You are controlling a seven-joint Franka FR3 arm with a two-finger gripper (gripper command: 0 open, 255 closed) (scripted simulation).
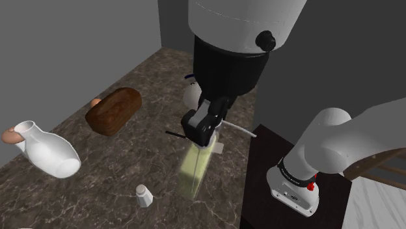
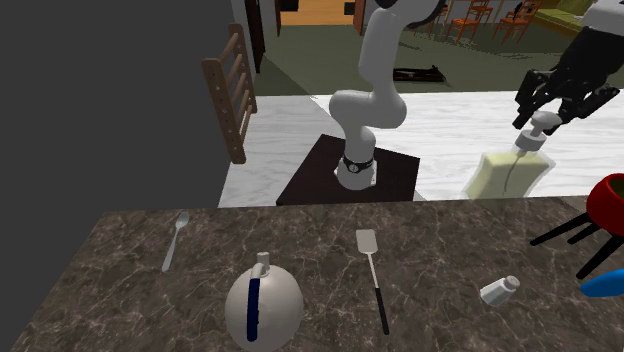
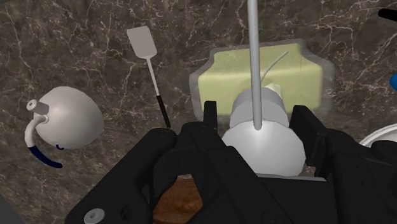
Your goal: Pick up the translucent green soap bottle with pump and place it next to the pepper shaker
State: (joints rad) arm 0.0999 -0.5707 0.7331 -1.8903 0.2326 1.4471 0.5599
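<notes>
The white pepper shaker [image 1: 143, 194] sits on the table [image 1: 97, 175] toward the shoulder view's left, and just right of it the pale green soap bottle [image 1: 195, 168] hangs from the pincer [image 1: 208, 133], clamped round its pump — picked up, I judge, with only the setting-down left.

White arm [image 2: 372, 60], rounded links; dark joint bands [image 2: 358, 160]; small red mark [image 1: 310, 186] near base; gripper [image 2: 540, 112] all black, blocky

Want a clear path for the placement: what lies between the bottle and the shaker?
Nothing lies there. In the shoulder view, the stretch of counter between the bottle and the shaker is bare.
</notes>
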